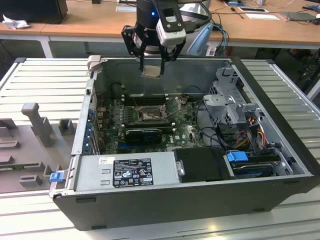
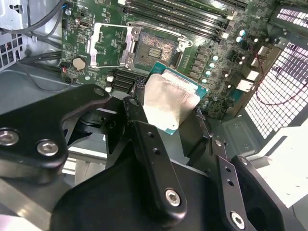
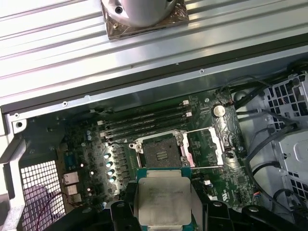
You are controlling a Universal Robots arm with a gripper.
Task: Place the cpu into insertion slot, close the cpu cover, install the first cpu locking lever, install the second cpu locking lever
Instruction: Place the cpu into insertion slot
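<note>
My gripper [image 1: 151, 71] hangs above the open computer case, shut on the cpu [image 1: 151, 69], a flat square chip with a pale silvery top. Both wrist views show the cpu [image 2: 169, 98] [image 3: 163, 195] clamped between the black fingers [image 2: 136, 107], well above the green motherboard. The insertion slot [image 1: 149, 116] [image 2: 155, 48] [image 3: 161, 153] lies bare below, a dark square with a metal rim. The cpu cover [image 2: 111, 45] [image 3: 204, 147] is swung open to one side of it.
Long black memory slots [image 3: 147, 119] run beside the socket. A grey power supply [image 1: 125, 172] lines the case's near side and a drive cage [image 1: 227, 102] with cables fills the exterior view's right. Grey fixtures [image 1: 35, 122] stand on the ribbed table [image 1: 45, 80] at the left.
</note>
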